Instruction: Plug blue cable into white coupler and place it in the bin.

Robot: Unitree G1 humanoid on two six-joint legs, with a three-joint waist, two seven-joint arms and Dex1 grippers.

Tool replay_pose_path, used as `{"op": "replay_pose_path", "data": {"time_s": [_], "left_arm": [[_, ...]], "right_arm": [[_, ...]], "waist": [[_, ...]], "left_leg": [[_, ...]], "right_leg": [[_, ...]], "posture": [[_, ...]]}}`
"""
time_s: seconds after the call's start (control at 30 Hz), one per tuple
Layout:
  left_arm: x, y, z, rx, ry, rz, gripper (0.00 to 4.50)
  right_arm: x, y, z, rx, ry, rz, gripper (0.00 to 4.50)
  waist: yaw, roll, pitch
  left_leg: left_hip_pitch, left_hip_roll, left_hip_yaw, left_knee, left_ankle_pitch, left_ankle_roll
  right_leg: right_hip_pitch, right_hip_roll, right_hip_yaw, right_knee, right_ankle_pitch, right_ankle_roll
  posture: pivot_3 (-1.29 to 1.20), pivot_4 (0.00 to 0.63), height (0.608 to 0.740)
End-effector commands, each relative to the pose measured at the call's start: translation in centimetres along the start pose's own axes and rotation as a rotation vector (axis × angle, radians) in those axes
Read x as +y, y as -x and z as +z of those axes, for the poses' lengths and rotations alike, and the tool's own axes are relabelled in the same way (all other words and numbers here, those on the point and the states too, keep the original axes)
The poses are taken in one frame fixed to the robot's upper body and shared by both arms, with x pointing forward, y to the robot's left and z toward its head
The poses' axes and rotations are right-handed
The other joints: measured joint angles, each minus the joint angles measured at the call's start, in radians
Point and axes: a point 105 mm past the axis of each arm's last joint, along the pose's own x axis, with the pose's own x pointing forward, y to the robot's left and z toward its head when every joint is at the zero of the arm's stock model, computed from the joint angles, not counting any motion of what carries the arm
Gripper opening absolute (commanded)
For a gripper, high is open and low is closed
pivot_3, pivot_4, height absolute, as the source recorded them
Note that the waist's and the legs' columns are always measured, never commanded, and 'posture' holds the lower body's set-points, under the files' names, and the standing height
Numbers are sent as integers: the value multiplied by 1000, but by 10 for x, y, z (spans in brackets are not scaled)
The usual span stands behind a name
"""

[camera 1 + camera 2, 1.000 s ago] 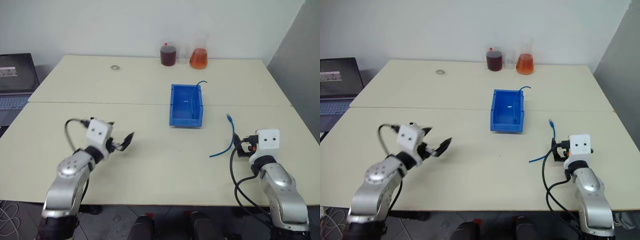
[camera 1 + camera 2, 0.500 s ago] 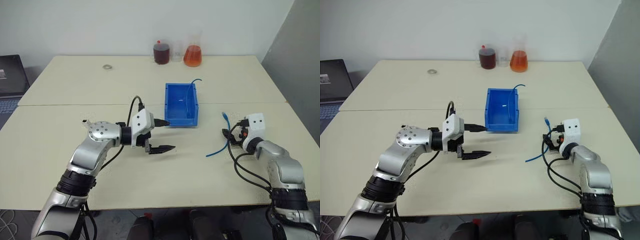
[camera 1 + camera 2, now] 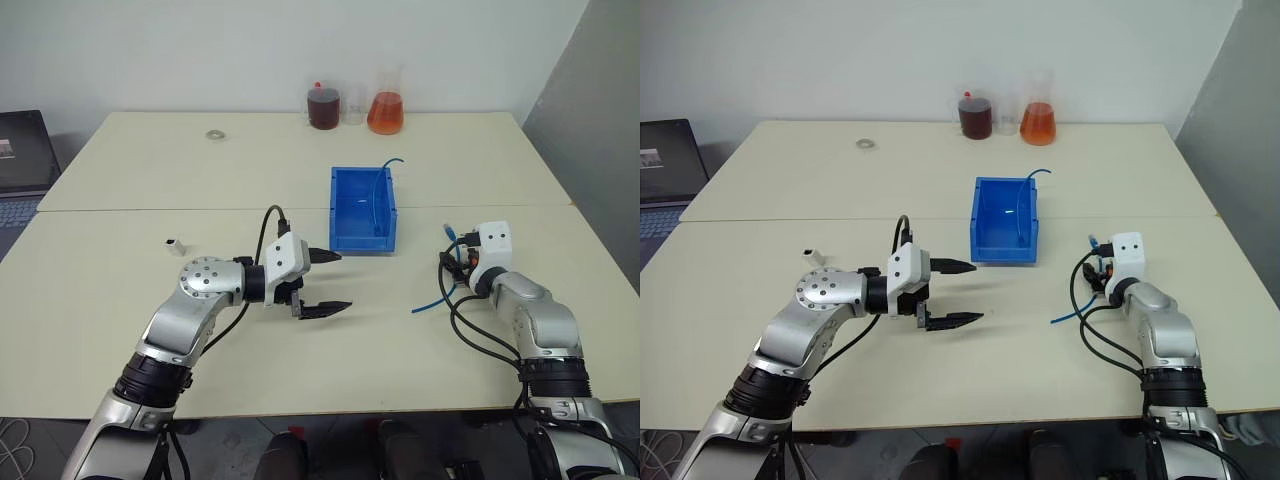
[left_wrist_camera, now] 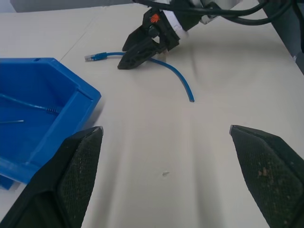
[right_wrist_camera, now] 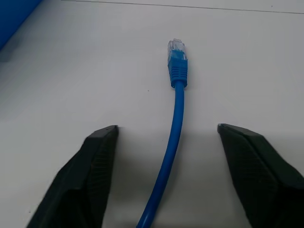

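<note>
Straddling the blue cable (image 5: 172, 156), right tool (image 5: 171, 156) fingers apart

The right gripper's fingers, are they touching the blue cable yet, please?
Apart. In the right wrist view, the blue cable runs between the two open fingers, with bare table showing on either side of it.

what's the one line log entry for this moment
left gripper: open, idle | right gripper: open astride blue cable | white coupler: untouched
</note>
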Motion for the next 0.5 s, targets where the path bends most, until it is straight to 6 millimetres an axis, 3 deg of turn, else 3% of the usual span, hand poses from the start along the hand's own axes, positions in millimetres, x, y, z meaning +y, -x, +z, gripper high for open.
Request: {"op": "replay_pose_path", "data": {"time_s": [0.03, 0.37, 0.5], "left_arm": [[4, 5, 9, -15, -42, 47, 4500], [0, 7, 10, -15, -37, 43, 4500], [0, 7, 10, -21, -33, 49, 4500]], "right_arm": [[2, -1, -1, -4, 37, 5, 2511], [-5, 6, 1, -15, 63, -18, 82], [-9, 13, 3, -9, 90, -7, 82]], "waist": [[0, 0, 0], [4, 0, 0], [11, 0, 0]], "left_leg": [[0, 0, 0, 0, 0, 0], [0, 0, 0, 0, 0, 0], [0, 0, 0, 0, 0, 0]], "right_leg": [[0, 0, 0, 0, 0, 0], [0, 0, 0, 0, 0, 0], [0, 0, 0, 0, 0, 0]], "posture": [[0, 150, 740], [0, 150, 740], [0, 150, 740]]}}
